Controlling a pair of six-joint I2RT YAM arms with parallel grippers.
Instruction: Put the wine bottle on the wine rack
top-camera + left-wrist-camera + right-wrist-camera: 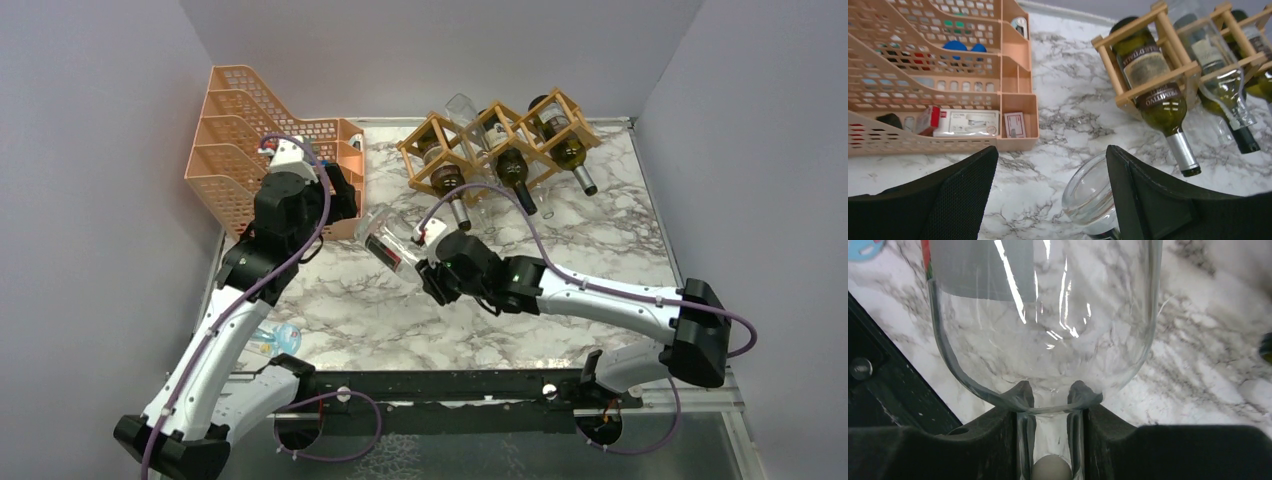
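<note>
Right tool (1050, 392) is clamping the clear wine bottle (1043, 315) by its neck, tilted over the bench (600, 250). Left tool (1052, 155) is hanging wide open, empty, beside the bottle's base. Wine rack (500, 145) is sitting farther back, holding other bottles (515, 170).

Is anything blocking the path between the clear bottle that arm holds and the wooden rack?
Nothing visible lies between the clear glass wine bottle and the light wooden lattice rack; however, its three cells already hold dark glass bottles.
</note>
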